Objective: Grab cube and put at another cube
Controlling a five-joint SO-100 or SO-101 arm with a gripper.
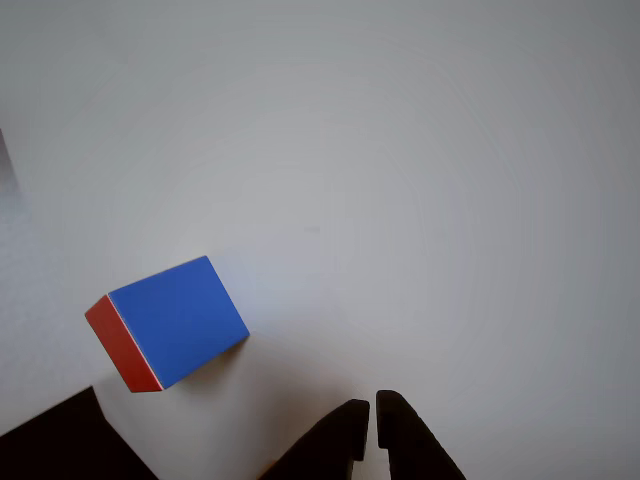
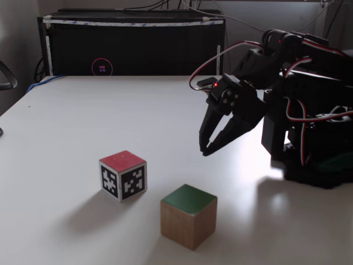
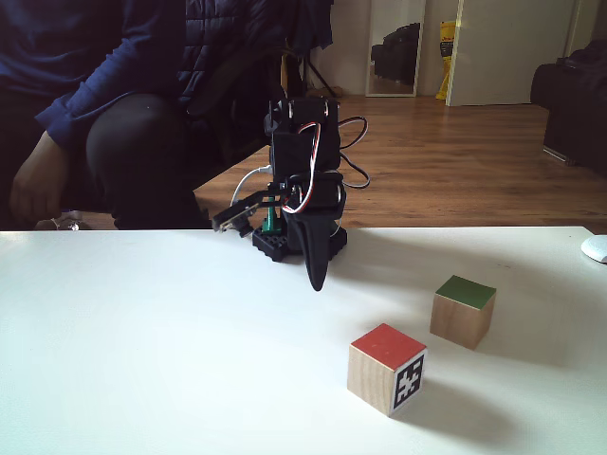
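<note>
The cube (image 2: 188, 215), green on top with plain wood sides, rests on the white table near the front in a fixed view; it also shows at the right (image 3: 463, 308). Another cube (image 2: 123, 175), red on top with black-and-white marker faces, stands just left of it and sits nearer the camera in the opposite fixed view (image 3: 386, 368). In the other view this cube (image 1: 170, 322) shows a blue face and a red face. My gripper (image 2: 205, 152) hangs above the table behind both cubes, shut and holding nothing. Its tips (image 1: 373, 405) enter from the bottom edge, and it points down at a slant.
The arm's black base (image 2: 314, 160) stands at the table's right side. A black box (image 2: 132, 47) with cables lines the far edge. A seated person (image 3: 123, 104) is behind the table. A white object (image 3: 596, 248) lies at the right edge.
</note>
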